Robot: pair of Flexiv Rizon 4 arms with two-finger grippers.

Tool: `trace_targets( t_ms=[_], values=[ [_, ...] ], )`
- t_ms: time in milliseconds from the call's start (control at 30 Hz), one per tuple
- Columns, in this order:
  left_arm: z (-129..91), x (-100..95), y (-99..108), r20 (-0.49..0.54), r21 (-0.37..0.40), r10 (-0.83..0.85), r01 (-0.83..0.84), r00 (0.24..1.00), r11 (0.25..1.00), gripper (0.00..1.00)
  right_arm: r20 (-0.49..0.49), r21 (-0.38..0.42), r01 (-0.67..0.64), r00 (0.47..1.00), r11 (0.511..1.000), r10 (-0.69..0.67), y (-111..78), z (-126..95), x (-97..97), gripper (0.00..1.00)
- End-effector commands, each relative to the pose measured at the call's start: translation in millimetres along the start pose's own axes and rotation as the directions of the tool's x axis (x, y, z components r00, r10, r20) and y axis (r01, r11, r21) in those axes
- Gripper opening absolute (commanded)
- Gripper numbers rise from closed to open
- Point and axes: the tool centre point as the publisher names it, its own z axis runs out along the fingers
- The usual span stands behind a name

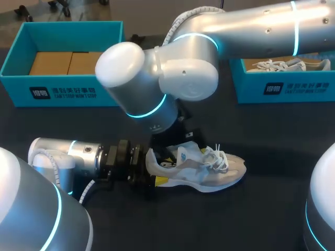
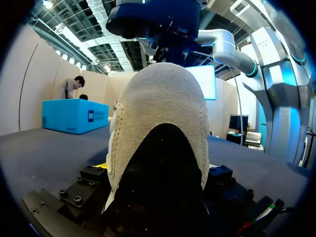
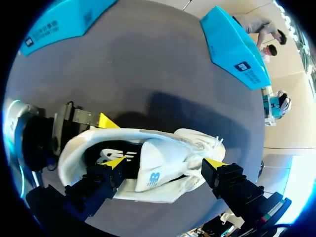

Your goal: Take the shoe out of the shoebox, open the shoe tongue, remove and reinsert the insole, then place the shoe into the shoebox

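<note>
In the lower middle of the head view, my left gripper (image 1: 163, 167) clamps the heel of the shoe (image 1: 209, 170), which is on the table (image 1: 272, 209). The right wrist view shows my right gripper (image 3: 164, 163): spread wide above the shoe, one fingertip (image 3: 114, 163) inside its opening.

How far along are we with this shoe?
Done: shoe out, lying on the table. In hand: left gripper clamps its heel; right gripper, open, straddles the tongue. Left: insole out and back in, then shoe into the shoebox.
</note>
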Motion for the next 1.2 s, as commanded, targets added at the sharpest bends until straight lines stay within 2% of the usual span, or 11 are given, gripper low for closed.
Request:
trace_targets(
  t_ms=[33, 233, 533, 700, 1000, 1100, 1200],
  values=[
    [1, 0.9, 0, 0.005, 0.002, 0.0, 0.0, 1.0, 1.0, 0.0, 0.058, -0.016, -0.437, 0.897, 0.899, 0.437, -4.3, 6, 3.3, 1.0],
    [1, 0.9, 0, 0.005, 0.002, 0.0, 0.0, 1.0, 1.0, 0.0, 0.052, -0.021, -0.482, 0.875, 0.876, 0.482, -6.8, 11, -3.1, 1.0],
    [1, 0.9, 0, 0.005, 0.002, 0.0, 0.0, 1.0, 1.0, 0.0, 0.044, -0.02, -0.527, 0.848, 0.849, 0.528, -12.0, 8, -15.2, 1.0],
    [1, 0.9, 0, 0.005, 0.002, 0.0, 0.0, 1.0, 1.0, 0.0, 0.041, 0.001, -0.554, 0.832, 0.832, 0.554, -13.1, 6, -27.3, 1.0],
    [1, 0.9, 0, 0.005, 0.002, 0.0, 0.0, 1.0, 1.0, 0.0, -0.026, 0.059, -0.588, 0.807, 0.807, 0.59, -11.2, 6, -44.9, 1.0],
    [1, 0.9, 0, 0.005, 0.002, 0.0, 0.0, 1.0, 1.0, 0.0, -0.047, 0.077, -0.58, 0.811, 0.811, 0.584, -10.4, 3, -42.1, 0.9],
    [1, 0.9, 0, 0.005, 0.002, 0.0, 0.0, 1.0, 1.0, 0.0, -0.057, 0.085, -0.566, 0.819, 0.82, 0.571, -10.2, 2, -35.0, 0.73]
  ],
)
